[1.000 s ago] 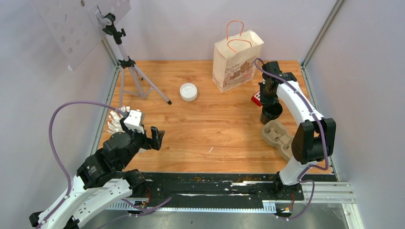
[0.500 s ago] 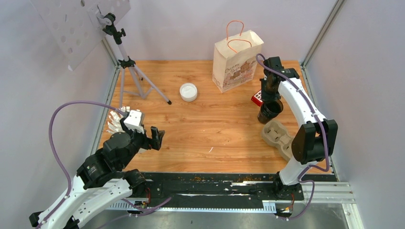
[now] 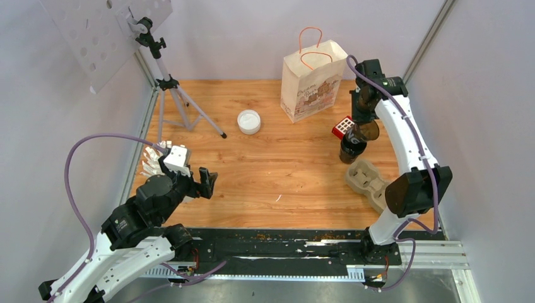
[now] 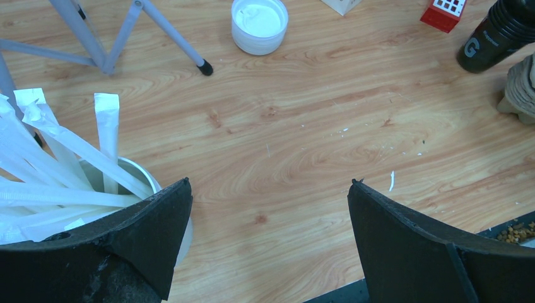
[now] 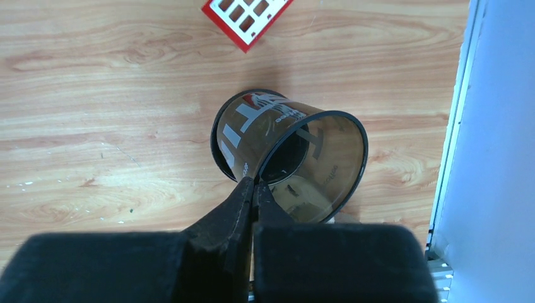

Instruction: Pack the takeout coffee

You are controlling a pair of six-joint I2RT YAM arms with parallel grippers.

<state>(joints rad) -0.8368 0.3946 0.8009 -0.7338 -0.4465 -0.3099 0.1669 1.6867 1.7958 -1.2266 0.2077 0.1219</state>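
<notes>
No brown paper cup with a white sip lid is in view. My right gripper (image 3: 362, 120) (image 5: 255, 182) is shut on the rim of a lidless, see-through dark brown cup (image 5: 303, 158) with white print. It holds the cup tilted just above a stack of dark cups (image 3: 350, 146) (image 5: 219, 136) standing on the table. The stack also shows in the left wrist view (image 4: 489, 41). My left gripper (image 3: 207, 183) (image 4: 270, 184) is open and empty, high over the table's near left.
A paper bag (image 3: 312, 82) stands at the back. A cardboard cup carrier (image 3: 366, 177) (image 4: 520, 88) lies near the right arm. A red block (image 3: 341, 127) (image 5: 247, 16), a loose white lid (image 3: 248, 121) (image 4: 258, 22), a straw cup (image 3: 152, 161) (image 4: 57, 164) and a tripod (image 3: 173, 95) are also here.
My right gripper has risen, lifting the see-through brown cup off the dark stack and tilting it. The left arm has not moved.
</notes>
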